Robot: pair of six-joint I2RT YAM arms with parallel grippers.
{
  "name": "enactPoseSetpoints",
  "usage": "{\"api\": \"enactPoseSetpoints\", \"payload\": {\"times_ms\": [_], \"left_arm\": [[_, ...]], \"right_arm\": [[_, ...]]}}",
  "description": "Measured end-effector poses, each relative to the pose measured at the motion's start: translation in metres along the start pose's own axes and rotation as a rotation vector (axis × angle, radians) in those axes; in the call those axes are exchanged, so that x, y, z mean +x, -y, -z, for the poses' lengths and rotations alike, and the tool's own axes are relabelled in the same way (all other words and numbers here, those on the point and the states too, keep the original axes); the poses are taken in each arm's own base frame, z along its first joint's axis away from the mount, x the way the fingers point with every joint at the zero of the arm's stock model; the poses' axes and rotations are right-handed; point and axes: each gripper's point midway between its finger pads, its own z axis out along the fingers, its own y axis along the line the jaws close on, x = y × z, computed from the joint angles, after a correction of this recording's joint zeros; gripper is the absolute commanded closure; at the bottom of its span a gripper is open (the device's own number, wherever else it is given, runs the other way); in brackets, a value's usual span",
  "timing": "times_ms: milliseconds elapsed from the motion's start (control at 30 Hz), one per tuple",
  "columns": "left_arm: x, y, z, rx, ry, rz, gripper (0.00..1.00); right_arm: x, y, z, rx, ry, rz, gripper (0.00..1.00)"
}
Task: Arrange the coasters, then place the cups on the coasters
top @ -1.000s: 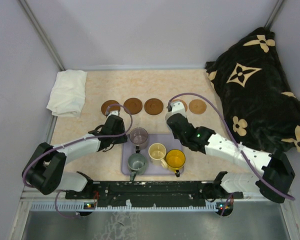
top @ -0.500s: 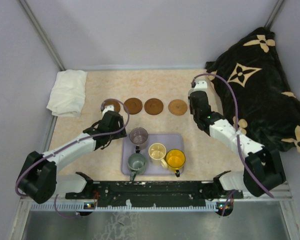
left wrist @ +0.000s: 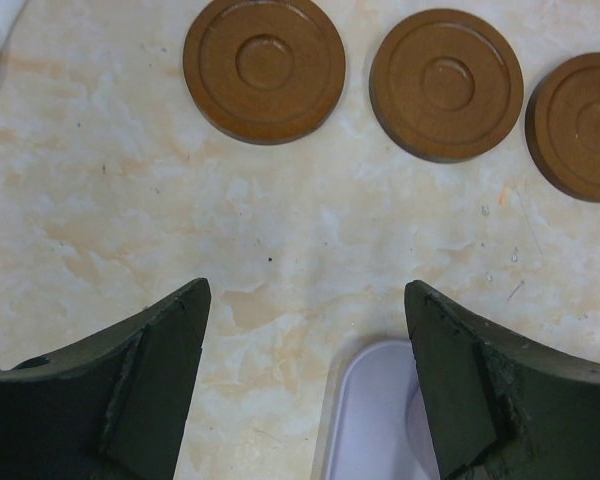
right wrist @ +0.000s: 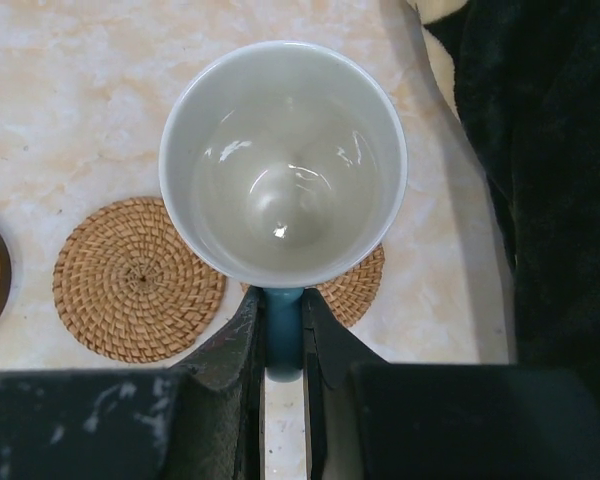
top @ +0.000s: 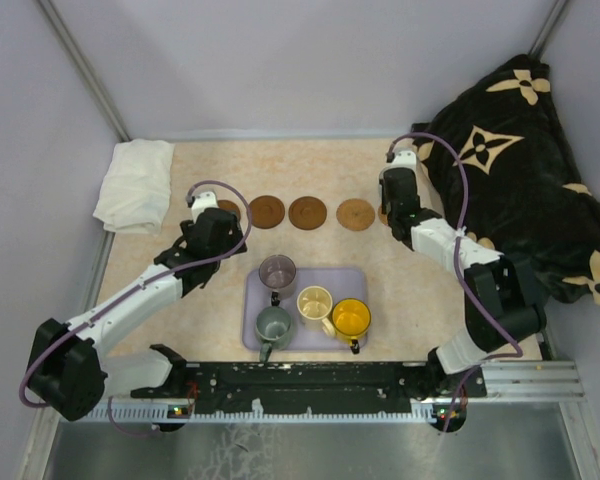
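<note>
Five coasters lie in a row at the back: the brown discs (top: 266,211), (top: 307,212) and a woven one (top: 356,214) show whole, and the leftmost (top: 227,207) is partly under my left arm. My right gripper (right wrist: 282,300) is shut on the handle of the light blue cup (right wrist: 283,160), directly over the rightmost woven coaster (right wrist: 358,285); I cannot tell whether the cup touches it. My left gripper (left wrist: 306,292) hangs open and empty over bare table before the brown coasters (left wrist: 264,69). The purple-grey (top: 277,271), grey-green (top: 273,323), cream (top: 314,302) and orange-yellow (top: 351,319) cups stand on the tray.
The lavender tray (top: 355,280) lies at the front centre; its corner (left wrist: 375,420) shows by my left gripper's right finger. A white cloth (top: 135,185) lies at the back left. A black flowered blanket (top: 510,190) is heaped at the right, close to my right gripper (top: 392,193).
My right arm carried the light blue cup rightward along the row to the rightmost coaster. My left gripper opened wider and drew back from the tray toward the left coasters.
</note>
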Motion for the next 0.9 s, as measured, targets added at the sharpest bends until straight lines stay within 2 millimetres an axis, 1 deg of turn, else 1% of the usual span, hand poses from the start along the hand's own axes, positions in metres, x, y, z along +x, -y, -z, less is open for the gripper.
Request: {"api": "enactPoseSetpoints", "payload": {"times_ms": [133,267,333,467,600,900], "left_arm": [[0.0,0.0,-0.001,-0.005,-0.001,-0.001,0.15],[0.0,-0.002,-0.002,-0.009,-0.002,0.003,0.15],[0.0,-0.002,-0.002,-0.01,-0.002,0.003,0.15],[-0.001,-0.003,-0.002,-0.012,-0.002,0.005,0.15],[0.0,-0.002,-0.002,-0.01,-0.003,0.005,0.15],[0.002,-0.002,-0.003,-0.005,-0.011,0.004,0.15]], "right_arm": [[-0.005,-0.002,-0.001,-0.01,0.015,-0.016,1.0],[-0.005,-0.002,-0.001,-0.011,0.014,-0.023,1.0],[-0.003,-0.002,0.0,-0.011,0.015,-0.026,1.0],[0.008,0.0,0.004,-0.009,-0.002,-0.032,1.0],[0.015,0.002,0.008,-0.006,-0.016,-0.036,1.0],[0.015,0.007,0.016,-0.001,-0.008,-0.051,1.0]]}}
